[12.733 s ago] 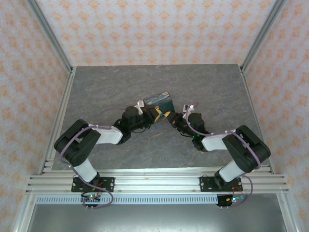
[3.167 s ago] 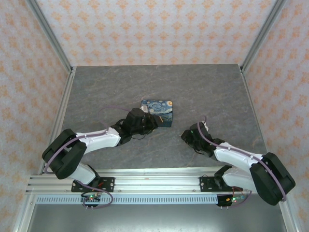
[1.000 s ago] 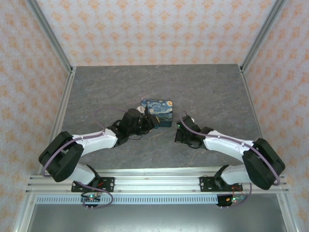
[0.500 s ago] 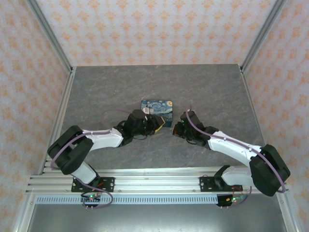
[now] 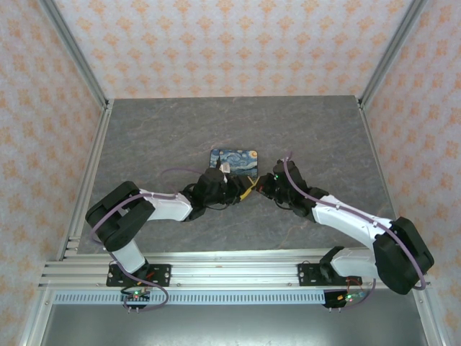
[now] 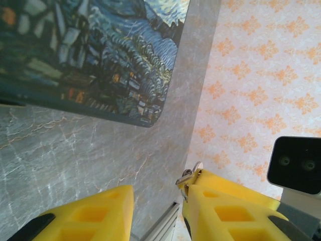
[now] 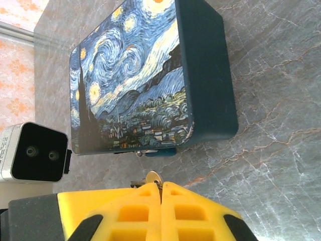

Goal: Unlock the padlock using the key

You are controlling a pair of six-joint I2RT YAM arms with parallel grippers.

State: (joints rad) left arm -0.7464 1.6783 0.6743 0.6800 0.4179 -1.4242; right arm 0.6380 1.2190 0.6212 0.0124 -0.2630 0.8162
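right tool gripping key, padlock just ahead

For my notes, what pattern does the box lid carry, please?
The box lid shows a swirling blue-yellow night sky; right wrist view.

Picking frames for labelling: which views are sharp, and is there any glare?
Right wrist: painted box crisp, key small but legible, no glare. Left wrist: painted box soft up close, key tiny. Top external: even light, no harsh shadows.
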